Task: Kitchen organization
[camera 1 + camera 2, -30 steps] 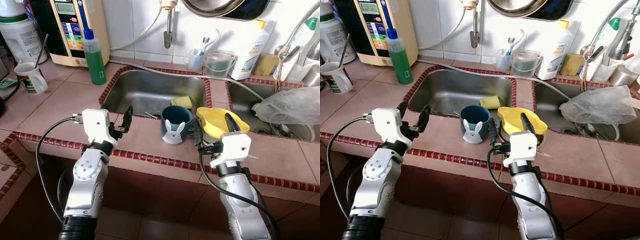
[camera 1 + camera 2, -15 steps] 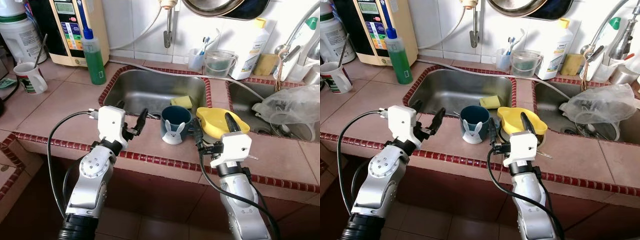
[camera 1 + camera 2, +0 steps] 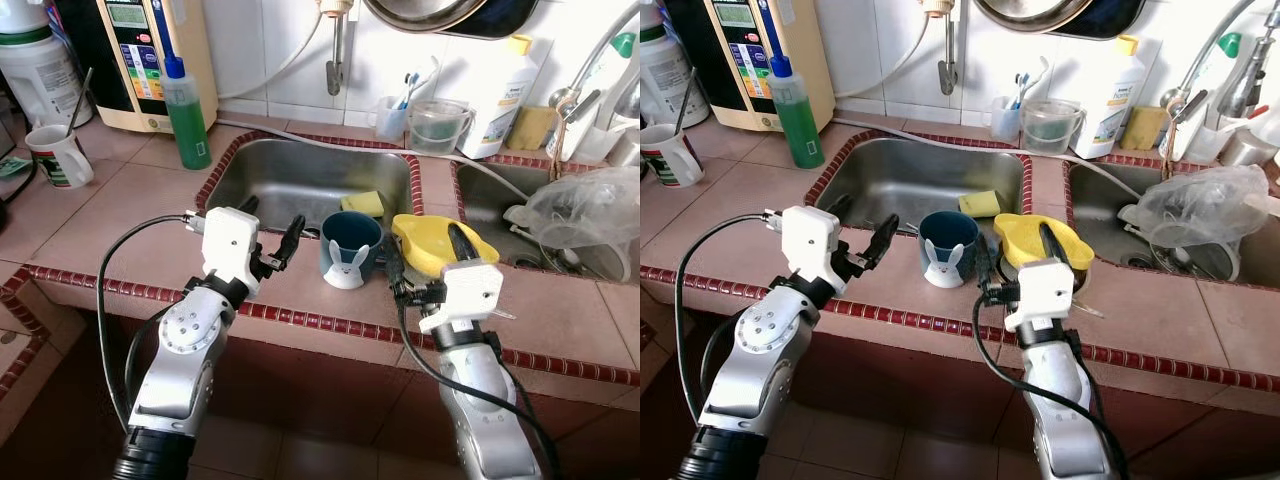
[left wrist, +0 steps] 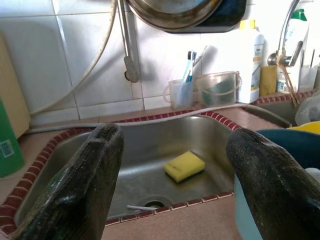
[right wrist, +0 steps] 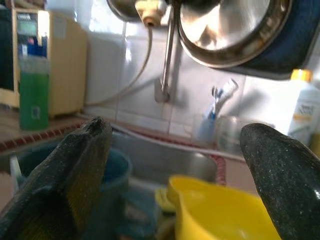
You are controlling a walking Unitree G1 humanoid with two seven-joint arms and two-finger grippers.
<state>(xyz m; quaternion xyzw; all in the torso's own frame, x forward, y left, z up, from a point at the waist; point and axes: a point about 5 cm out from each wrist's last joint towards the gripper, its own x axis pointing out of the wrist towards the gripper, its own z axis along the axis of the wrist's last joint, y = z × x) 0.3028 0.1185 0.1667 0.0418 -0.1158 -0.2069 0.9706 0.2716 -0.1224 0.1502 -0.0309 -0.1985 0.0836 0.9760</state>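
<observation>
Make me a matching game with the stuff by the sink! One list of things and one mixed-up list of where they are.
Things:
1. sponge
2. bunny cup
3. green bottle
4. toothbrushes

Places:
A. on the counter ledge in front of the sink, beside the yellow bowl
B. standing in a clear cup at the back wall
C. lying inside the sink
D. on the counter left of the sink, by the beige machine

Pairs: 1-C, 2-A, 3-D, 4-B
</observation>
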